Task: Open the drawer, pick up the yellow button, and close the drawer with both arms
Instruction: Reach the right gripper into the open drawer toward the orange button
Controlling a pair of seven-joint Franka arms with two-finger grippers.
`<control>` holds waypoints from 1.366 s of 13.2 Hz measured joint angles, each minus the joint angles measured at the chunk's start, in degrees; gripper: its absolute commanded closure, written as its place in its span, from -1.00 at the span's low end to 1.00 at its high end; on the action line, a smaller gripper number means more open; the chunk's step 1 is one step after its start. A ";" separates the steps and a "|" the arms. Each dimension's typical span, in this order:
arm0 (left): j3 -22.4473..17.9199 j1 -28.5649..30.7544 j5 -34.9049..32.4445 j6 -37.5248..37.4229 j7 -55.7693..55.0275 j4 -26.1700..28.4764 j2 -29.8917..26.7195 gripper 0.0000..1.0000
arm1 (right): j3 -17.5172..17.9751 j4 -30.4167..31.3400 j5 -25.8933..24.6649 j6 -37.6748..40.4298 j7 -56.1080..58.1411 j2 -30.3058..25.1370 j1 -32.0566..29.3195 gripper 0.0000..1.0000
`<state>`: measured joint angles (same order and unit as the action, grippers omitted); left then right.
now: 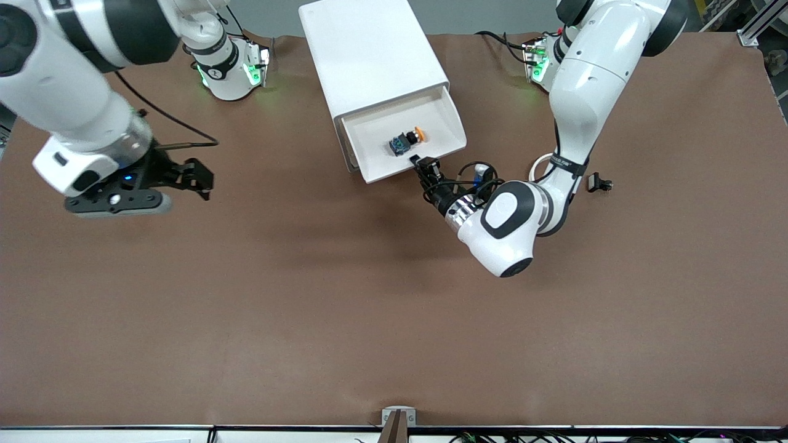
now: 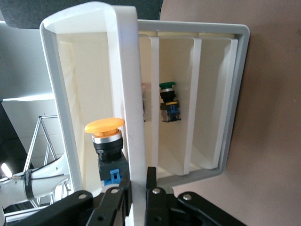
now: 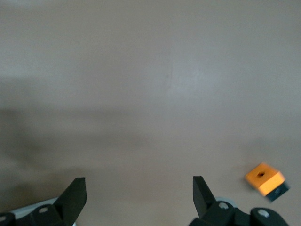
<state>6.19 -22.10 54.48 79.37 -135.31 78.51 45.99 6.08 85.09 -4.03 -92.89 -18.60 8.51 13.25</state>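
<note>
Worktop: the flat brown worktop (image 1: 308,320) carries everything and spans the whole front view.
Arms: 2 large white robot arms with black joint bands; the right arm (image 1: 68,92) comes from its green-lit base at the right arm's end, the left arm (image 1: 585,92) bends down from its base toward the drawer.
Cabinet: a white boxy plastic cabinet (image 1: 369,55) stands on the worktop between the 2 bases, its front turned toward the front camera and the left arm's end.
Drawer: the shallow white tray-like drawer with a pale front wall (image 1: 394,138) is pulled out of the cabinet; the left wrist view shows its rim (image 2: 124,70) and the cabinet's other slots beside it.
Left claw: the black 2-finger left claw (image 1: 425,165) is at the drawer's front wall, its fingers closed over that wall, 1 inside and 1 outside (image 2: 137,197).
Right claw: the black right claw (image 1: 200,178) hangs over bare worktop toward the right arm's end, its fingers spread wide apart (image 3: 138,193), holding nothing; this arm is moving.
Button: the tiny push-button with round yellow-orange cap, black body and bluish base (image 1: 406,141) lies on its side in the open drawer (image 2: 109,148), just beside the left claw.
Orange block: a small orange square block with a hole (image 3: 265,177) lies on the worktop near the right claw.
Black part: a small black part (image 1: 599,183) lies on the worktop beside the left arm.
Writing: none can be read.
</note>
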 measured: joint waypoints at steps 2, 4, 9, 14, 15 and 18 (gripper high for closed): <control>-0.01 0.38 0.00 0.44 0.00 -0.47 0.00 -0.99 | 0.16 -0.03 0.04 1.86 -13.91 0.00 5.85 -1.00; -0.24 0.99 -0.01 0.95 0.02 -1.03 0.00 -1.00 | 0.28 -0.02 0.01 2.32 -29.92 0.02 13.12 -1.00; -8.07 1.35 -0.09 1.50 3.00 -6.32 -0.10 -1.00 | 0.29 0.10 0.01 1.62 -55.27 2.61 24.46 -1.00; -17.81 1.51 -1.33 2.15 17.36 -8.32 -0.12 -1.00 | 0.25 0.10 0.50 -6.35 -69.58 8.12 28.86 -1.00; -18.52 1.51 -1.87 2.72 19.10 -8.33 -0.11 -1.00 | 0.25 0.09 1.08 -7.73 -70.88 9.09 29.15 -1.00; -18.71 1.34 -6.84 3.37 23.39 -8.37 -0.09 -1.00 | 0.20 0.06 2.61 -11.67 -72.40 11.44 29.27 -1.00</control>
<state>-12.52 -20.75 47.64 82.74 -111.92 70.14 45.90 6.28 85.14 -1.42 -104.56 -91.00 19.96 42.52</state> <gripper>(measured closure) 0.000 0.000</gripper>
